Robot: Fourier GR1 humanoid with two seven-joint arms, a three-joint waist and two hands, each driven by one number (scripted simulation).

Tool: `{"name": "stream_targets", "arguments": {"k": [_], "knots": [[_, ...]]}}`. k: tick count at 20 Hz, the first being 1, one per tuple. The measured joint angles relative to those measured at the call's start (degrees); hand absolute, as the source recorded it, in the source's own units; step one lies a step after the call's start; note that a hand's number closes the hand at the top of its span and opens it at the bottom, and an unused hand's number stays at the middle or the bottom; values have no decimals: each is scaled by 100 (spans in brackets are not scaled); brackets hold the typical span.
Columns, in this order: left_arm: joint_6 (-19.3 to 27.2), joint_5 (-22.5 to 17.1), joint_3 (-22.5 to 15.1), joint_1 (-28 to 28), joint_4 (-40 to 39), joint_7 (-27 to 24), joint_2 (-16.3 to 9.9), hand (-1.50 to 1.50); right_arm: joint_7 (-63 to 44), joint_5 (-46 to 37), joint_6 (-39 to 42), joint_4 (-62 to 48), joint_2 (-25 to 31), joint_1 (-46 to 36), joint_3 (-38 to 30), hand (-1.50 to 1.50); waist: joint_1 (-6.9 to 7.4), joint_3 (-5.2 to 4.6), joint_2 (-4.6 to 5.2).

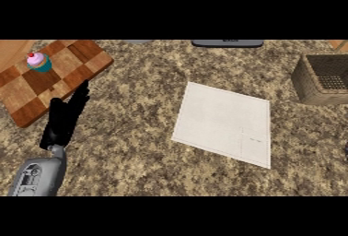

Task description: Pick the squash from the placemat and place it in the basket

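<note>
A white placemat [224,122] lies on the speckled counter, a little right of the middle, and nothing rests on it. No squash shows anywhere in the head view. The woven basket [309,87] stands at the right edge, partly cut off, and the part of its inside that shows looks dark with nothing in it. My left hand [65,117] stays at the left, open, fingers straight and pointing away from me, well clear of the placemat. No right hand appears.
A checkered wooden cutting board [48,78] lies at the far left with a pink cupcake [38,61] on it, just beyond my left fingertips. A dark flat object [228,43] and a grey one [138,41] sit at the counter's back edge.
</note>
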State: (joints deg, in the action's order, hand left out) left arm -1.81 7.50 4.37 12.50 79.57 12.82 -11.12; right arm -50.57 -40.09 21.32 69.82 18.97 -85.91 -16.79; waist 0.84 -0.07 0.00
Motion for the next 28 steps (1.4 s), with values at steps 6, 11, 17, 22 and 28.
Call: {"name": "stream_targets", "arguments": {"k": [6,11,17,22,28], "knots": [[13,42,-41,2,11,-12,34,0,340,-482,371,-1022,847,-321,322,150,17,-2,23],[8,41,-35,-20,60,4,28,0,795,-963,798,-1719,1565,-300,746,150,19,-1,37],[37,66,-32,-9,40,0,56,0,1604,-1330,709,-2586,2301,-77,890,150,34,4,51],[-5,24,0,7,5,-5,57,0,2438,-1452,406,-3187,2830,128,814,150,37,7,53],[-63,-14,70,109,-11,55,-12,0,3466,-1375,163,-3704,3170,509,647,150,27,9,47]]}}
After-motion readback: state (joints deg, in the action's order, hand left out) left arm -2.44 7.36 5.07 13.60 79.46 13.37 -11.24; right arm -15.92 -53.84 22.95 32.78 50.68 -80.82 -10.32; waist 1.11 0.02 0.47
